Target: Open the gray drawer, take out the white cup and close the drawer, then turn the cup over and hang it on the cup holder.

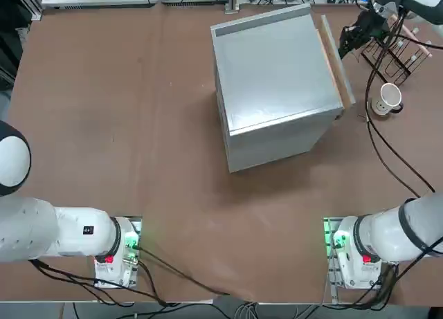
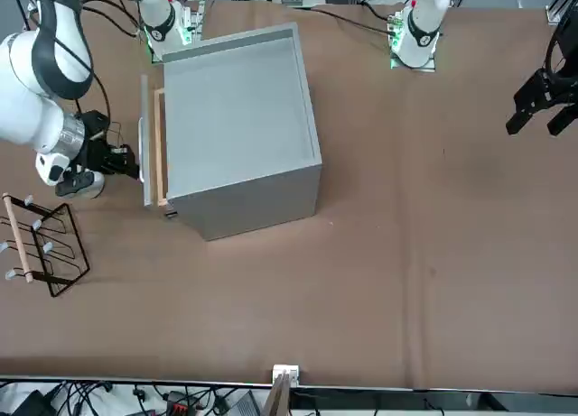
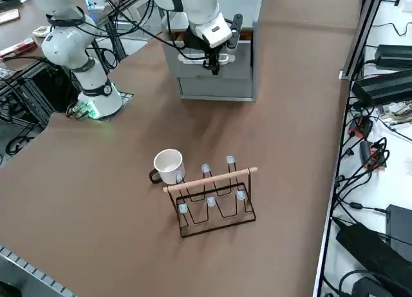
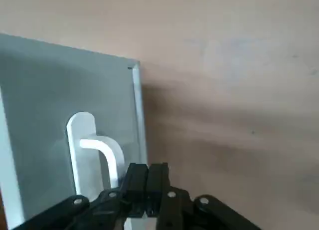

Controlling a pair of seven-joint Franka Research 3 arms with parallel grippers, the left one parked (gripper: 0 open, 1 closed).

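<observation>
Gray drawer [image 1: 277, 84] slightly ajar on brown table [image 1: 124, 125]; right jaws at front.

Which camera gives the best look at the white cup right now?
The right side view: the white cup sits fully exposed, mouth open toward the camera, beside the cup holder. The top view shows it smaller; in the front view the arm mostly hides it; the wrist view misses it.
</observation>
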